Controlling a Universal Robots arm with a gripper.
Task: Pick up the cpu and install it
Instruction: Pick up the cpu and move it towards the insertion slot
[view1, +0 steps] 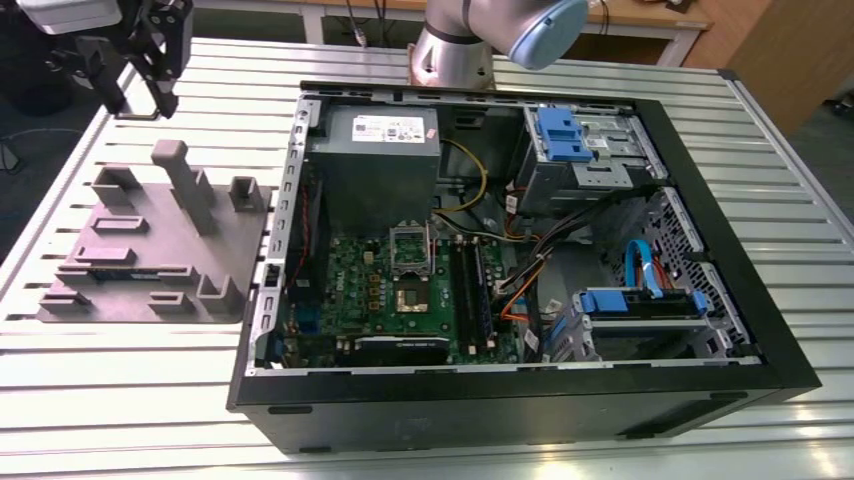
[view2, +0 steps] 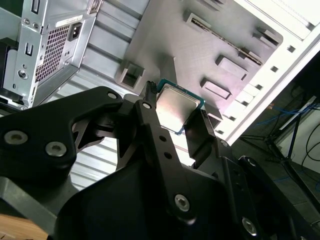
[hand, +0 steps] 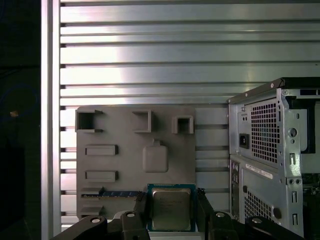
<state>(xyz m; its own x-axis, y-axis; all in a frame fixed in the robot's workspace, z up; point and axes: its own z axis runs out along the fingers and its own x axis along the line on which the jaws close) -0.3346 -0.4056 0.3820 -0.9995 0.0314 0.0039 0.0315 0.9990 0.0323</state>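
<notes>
Exterior view: gripper raised over far table edge at exterior view's left, beyond grey moulded tray. Open computer case at right, motherboard socket inside.

Second wrist view: jaws clamped on cpu by opposite edges, clear above tray.

First wrist view: cpu square, silver-grey lid, pale teal rim.

Risk, judged: thin edge grip, so slip or twist possible. Skewed seating could damage socket.

Robot lab: slatted metal table, opened computer case

Slatted metal table, bearing open computer case; grey moulded tray just beside the case, on the exterior view's left.
</notes>
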